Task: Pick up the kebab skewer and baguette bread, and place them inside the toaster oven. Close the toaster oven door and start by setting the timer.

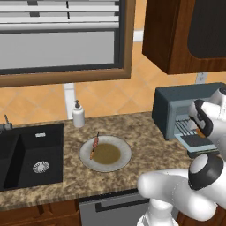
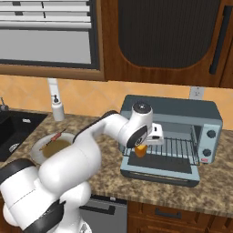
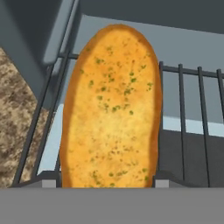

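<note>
My gripper (image 2: 141,146) is shut on the baguette bread (image 2: 140,151), a golden loaf with green flecks. It hangs at the left of the toaster oven (image 2: 182,109) mouth, over the front of the wire rack (image 2: 175,148). In the hand view the baguette bread (image 3: 111,109) stands between my two fingertips (image 3: 47,180) with the rack bars (image 3: 192,122) behind it. The toaster oven door (image 2: 159,170) lies dropped open and flat. The kebab skewer (image 1: 94,147) rests across the left rim of the grey plate (image 1: 123,152), also seen as the kebab skewer (image 2: 55,136) behind my arm.
A white soap dispenser (image 1: 78,114) stands at the back of the speckled counter (image 1: 145,132). The black sink (image 1: 26,154) lies to the left. A dark wooden cabinet (image 2: 164,36) hangs over the oven. The oven's knobs (image 2: 210,143) are on its right panel.
</note>
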Available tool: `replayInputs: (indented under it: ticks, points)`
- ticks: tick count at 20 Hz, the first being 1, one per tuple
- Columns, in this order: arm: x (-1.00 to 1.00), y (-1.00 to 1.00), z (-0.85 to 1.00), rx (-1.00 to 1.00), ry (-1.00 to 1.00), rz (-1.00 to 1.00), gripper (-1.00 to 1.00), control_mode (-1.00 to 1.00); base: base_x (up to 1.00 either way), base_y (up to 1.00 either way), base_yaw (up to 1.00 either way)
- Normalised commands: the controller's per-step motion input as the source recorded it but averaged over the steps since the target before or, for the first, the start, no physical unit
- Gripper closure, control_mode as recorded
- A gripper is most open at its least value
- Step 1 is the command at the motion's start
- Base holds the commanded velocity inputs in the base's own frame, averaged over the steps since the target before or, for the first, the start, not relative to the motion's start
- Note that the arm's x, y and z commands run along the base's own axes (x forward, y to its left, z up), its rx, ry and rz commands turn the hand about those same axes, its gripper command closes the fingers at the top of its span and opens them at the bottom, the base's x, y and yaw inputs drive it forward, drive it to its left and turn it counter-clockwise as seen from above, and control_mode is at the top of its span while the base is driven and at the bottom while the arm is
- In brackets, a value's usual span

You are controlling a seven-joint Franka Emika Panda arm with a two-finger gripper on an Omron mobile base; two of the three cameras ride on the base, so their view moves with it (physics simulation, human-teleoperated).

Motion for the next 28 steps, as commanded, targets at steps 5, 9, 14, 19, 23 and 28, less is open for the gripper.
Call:
replayInputs:
  ticks: [5,9,14,19,23,28]
  points:
    - [0.13,0.0,-0.02,0.0,0.0,0.0,1.0,-1.0,0.0,0.0,0.0]
    - [0.0,0.0,-0.04,0.0,0.0,0.0,-1.0,-1.0,0.0,0.0,0.0]
    - [0.17,0.0,-0.02,0.0,-0.01,0.0,-1.0,-1.0,0.0,0.0,0.0]
    - [0.07,0.0,0.0,0.01,-0.02,0.0,-1.0,-1.0,0.0,0.0,0.0]
    - [-0.1,0.0,0.03,0.0,-0.02,0.0,-1.0,-1.0,0.0,0.0,0.0]
    - [-0.85,0.26,0.43,0.01,-0.09,0.0,-1.0,-1.0,0.0,0.0,0.0]
